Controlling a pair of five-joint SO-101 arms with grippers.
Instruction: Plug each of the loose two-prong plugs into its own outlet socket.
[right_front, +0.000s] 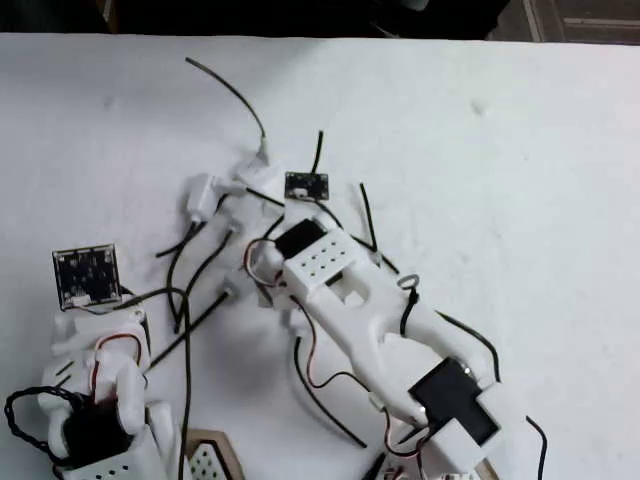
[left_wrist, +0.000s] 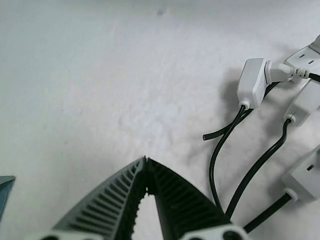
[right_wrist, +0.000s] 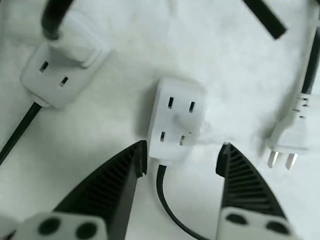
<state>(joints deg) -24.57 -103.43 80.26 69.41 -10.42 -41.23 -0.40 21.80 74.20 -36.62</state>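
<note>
P1: Right gripper (right_wrist: 182, 150) up close, fingers (right_wrist: 120, 190) spread wide, nothing held. What's btwn the tips?
P2: White outlet socket (right_wrist: 175, 120), face up on table (right_wrist: 225, 45), black cord (right_wrist: 162, 195) running back btwn the fingers. One tip sits right at its edge; contact, can't tell. Print: can't read any.
P1: Loose plug?
P2: Two-prong plug (right_wrist: 292, 137) just beside, outside the other finger, prongs bare. Second socket (right_wrist: 50, 80) near on opp. side, w/ seated plug (right_wrist: 75, 35).
P1: Left gripper (left_wrist: 146, 167)?
P2: Tips pressed together, empty, over the table; cabled sockets (left_wrist: 252, 82) off to one side. High view: cord tangle (right_front: 185, 290) mid-table, far edge well apart from it.
</note>
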